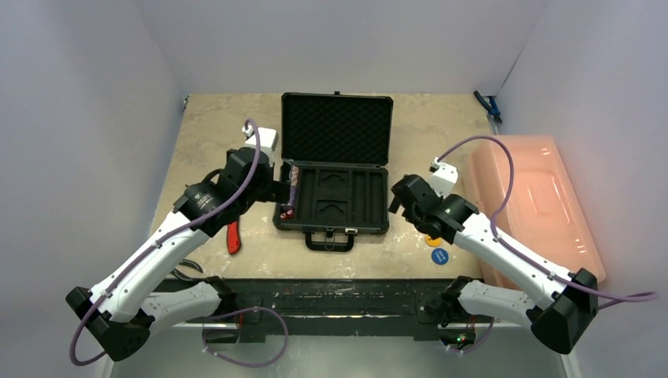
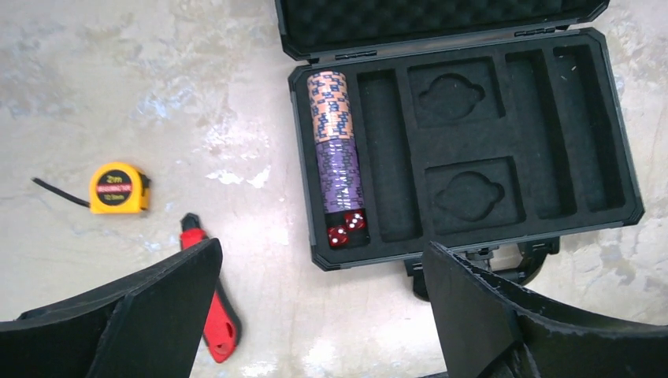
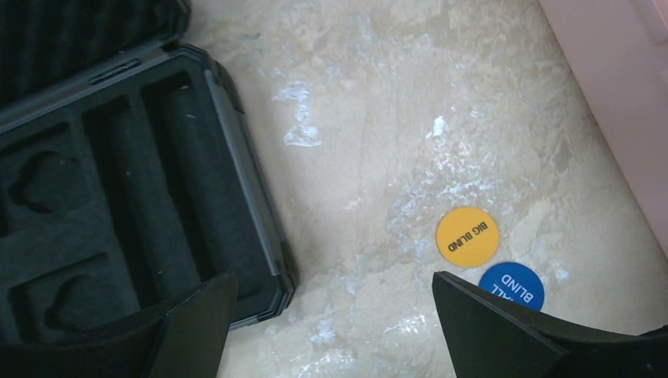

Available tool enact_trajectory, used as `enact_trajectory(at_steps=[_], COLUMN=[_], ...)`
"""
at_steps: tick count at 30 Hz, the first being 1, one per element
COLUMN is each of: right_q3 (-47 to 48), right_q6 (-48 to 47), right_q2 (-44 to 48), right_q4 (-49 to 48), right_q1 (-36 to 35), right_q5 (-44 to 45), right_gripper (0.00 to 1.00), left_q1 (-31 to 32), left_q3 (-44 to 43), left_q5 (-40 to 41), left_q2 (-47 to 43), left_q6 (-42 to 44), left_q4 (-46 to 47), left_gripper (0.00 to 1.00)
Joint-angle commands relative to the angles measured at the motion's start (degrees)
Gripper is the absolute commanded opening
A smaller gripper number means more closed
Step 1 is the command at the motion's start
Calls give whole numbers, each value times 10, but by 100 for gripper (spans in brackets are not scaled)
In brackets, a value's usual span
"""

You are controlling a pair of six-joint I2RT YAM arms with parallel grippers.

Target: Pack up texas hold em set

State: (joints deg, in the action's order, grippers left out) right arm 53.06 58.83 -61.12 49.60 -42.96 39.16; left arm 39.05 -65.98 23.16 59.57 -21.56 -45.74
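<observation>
The case (image 1: 331, 230) is set open on the table (image 1: 220, 134), midway between its left and right edges, with the lid (image 1: 337, 130) raised behind the tray (image 1: 370, 197). A row of chips (image 2: 335, 146) is laid in the tray's leftmost slot, with two dice (image 2: 345, 229) at that slot's near end. A knife (image 2: 223, 331) is laid left of the case's near left corner, and a tape measure (image 2: 118, 187) left of the knife. The big-blind disc (image 3: 467, 236) is placed right of the case's near right corner, with the second disc (image 3: 512, 285) just before it. A bin (image 1: 536, 205) is set along the right edge.
</observation>
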Motion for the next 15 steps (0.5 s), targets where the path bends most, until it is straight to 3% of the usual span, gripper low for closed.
enact_trajectory(at_steps=[1, 6, 15], right_q3=[-33, -85, -118], right_q6=[13, -14, -54], right_q2=[-3, -26, -47], right_q4=[-4, -41, -72], right_q1=[48, 136, 280], right_q5=[-75, -176, -246], right_gripper=[99, 99, 99], left_q1=[-7, -8, -8], left_q3=[-7, 38, 62], left_q5=[13, 16, 13], left_q2=[-20, -30, -27], left_q6=[75, 81, 87], left_q4=[-4, 30, 41], left_gripper=[100, 100, 100])
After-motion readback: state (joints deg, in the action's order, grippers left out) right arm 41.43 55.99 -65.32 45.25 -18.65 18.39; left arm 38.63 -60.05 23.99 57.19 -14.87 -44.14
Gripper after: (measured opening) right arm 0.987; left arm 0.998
